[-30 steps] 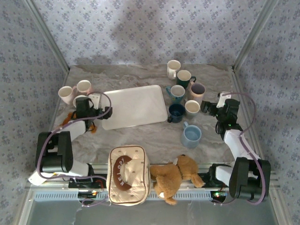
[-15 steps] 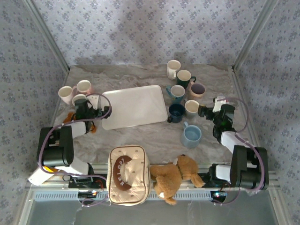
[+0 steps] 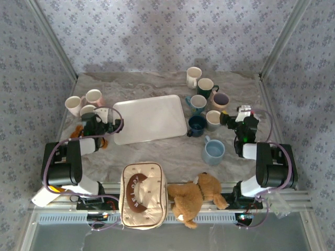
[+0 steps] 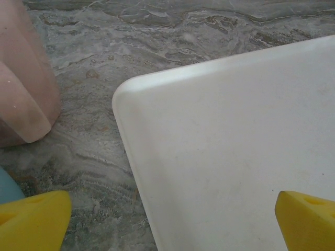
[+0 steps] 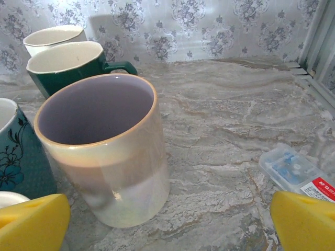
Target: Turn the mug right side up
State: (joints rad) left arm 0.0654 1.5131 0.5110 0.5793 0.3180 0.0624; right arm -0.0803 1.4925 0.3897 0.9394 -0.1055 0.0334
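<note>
Several mugs stand mouth up at the right: a cream one (image 3: 194, 77), a dark green one (image 3: 207, 86), an iridescent one with a purple inside (image 3: 220, 99) (image 5: 104, 151), a teal floral one (image 3: 197, 103), a navy one (image 3: 197, 125), a white one (image 3: 214, 120) and a light blue one (image 3: 213, 152). At the left are up to three more mugs, among them a pink one (image 3: 94, 97) (image 4: 23, 89). My left gripper (image 3: 115, 125) (image 4: 170, 225) hangs open over the corner of the white tray (image 3: 152, 117) (image 4: 235, 130). My right gripper (image 3: 226, 120) (image 5: 170, 225) is open beside the iridescent mug, empty.
A beige bag (image 3: 142, 194) and a brown toy bear (image 3: 196, 193) lie at the near edge between the arm bases. A small clear plastic box (image 5: 293, 170) lies on the marble right of the iridescent mug. Metal frame rails border the table.
Both arms still reach out over the table. The right gripper drew slightly left toward the mug cluster; the left one barely moved. Both stayed open.
</note>
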